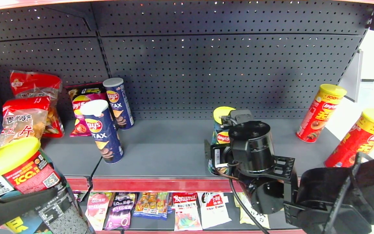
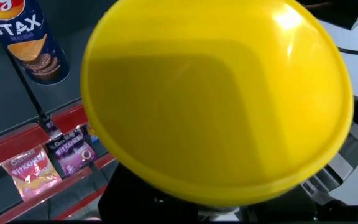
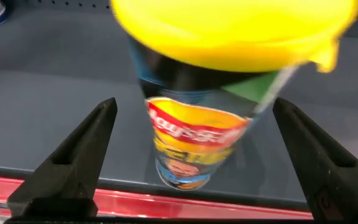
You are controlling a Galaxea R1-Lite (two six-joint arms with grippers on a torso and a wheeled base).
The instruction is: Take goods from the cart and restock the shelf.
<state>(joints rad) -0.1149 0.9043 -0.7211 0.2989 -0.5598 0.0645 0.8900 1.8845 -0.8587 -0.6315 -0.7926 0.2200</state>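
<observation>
Can with a yellow lid and dark body (image 1: 221, 135), upright on the grey shelf deck (image 1: 161, 152) near its front edge, about midway along the bay. Right gripper (image 3: 194, 118) is level with this can, one finger on either side. The fingers are spread wide with a clear gap to the can wall on both sides, so nothing is clamped. By this evidence the can stands free on the shelf, and its placement is judged to be essentially complete.

Second yellow-lidded can (image 1: 11, 169), tilted, is carried in front of the shelf at its left end, off the deck. Left gripper (image 1: 24, 196) is closed on the lower body of this can, with one dark finger lying along its side. In the left wrist view the lid (image 2: 216, 93) faces the camera. This can has yet to be set down and is judged to be the next item to shelve.

Stock on the same deck:
- Two blue cans (image 1: 102, 130) stand left of centre.
- Two red cans with yellow lids (image 1: 320, 112) stand at the right end.
- Red snack bags (image 1: 28, 107) and a purple bag (image 1: 83, 104) rest against the perforated back panel at far left.

A wide stretch of bare deck lies between the blue cans and the red cans, occupied only by the centre can, so restocking is judged to be at an early-to-middle stage. Small packets (image 1: 174, 208) line the lower shelf.
</observation>
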